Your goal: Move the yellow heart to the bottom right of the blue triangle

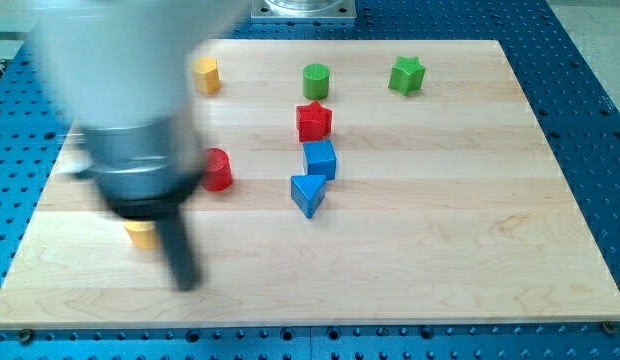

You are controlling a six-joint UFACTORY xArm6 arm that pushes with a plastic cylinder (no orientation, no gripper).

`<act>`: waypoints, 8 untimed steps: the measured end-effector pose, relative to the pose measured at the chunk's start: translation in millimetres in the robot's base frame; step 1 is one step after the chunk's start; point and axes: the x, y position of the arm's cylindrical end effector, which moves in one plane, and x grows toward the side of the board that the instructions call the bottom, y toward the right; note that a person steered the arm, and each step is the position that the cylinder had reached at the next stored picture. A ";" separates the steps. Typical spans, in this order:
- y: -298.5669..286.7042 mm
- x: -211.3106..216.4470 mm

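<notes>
A yellow block [141, 234], likely the yellow heart, lies at the view's left and is partly hidden behind my arm, so its shape is unclear. The blue triangle [307, 193] sits near the board's middle. My tip [187, 281] is blurred and stands just below and to the right of the yellow block, far left of the blue triangle.
A blue cube [320, 159] sits just above the triangle, with a red star [313, 121] above that. A red cylinder [218, 169] is left of them. A yellow block [206, 75], a green cylinder [316, 80] and a green star [407, 75] line the top.
</notes>
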 end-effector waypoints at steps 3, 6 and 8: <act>156.2 -25.8; 116.0 -44.4; 200.1 21.3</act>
